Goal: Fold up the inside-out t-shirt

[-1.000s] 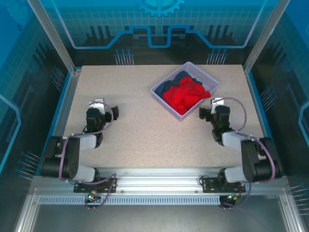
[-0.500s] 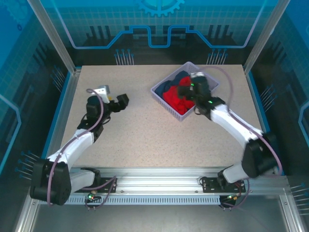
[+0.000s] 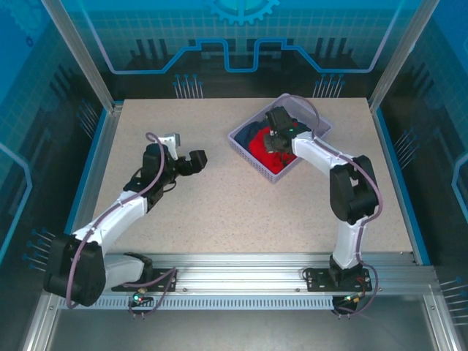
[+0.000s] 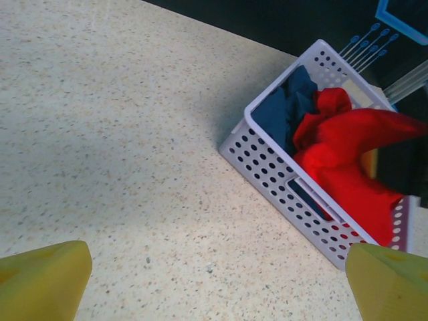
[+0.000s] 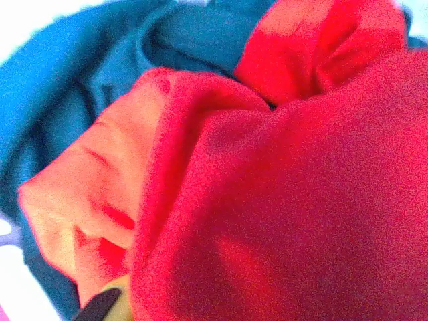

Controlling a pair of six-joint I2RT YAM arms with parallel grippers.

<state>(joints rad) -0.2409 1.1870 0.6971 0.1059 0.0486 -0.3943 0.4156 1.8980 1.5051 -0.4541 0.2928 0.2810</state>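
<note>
With the left hand [image 3: 196, 159] spread, the right hand [image 3: 276, 137] pinches the bright red cloth t-shirt [image 4: 341, 167] in the pale perforated plastic basket [image 4: 281, 175], where the dark blue garment [image 4: 281, 110] may be dragged along.

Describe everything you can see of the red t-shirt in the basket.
The red t-shirt is bright, soft cloth, crumpled into folds, with no print showing. It lies in the pale perforated basket, pressed against a dark blue garment at the basket's far end. One part rises in a peak toward the right hand, which is down on the cloth. That hand grips it.
</note>
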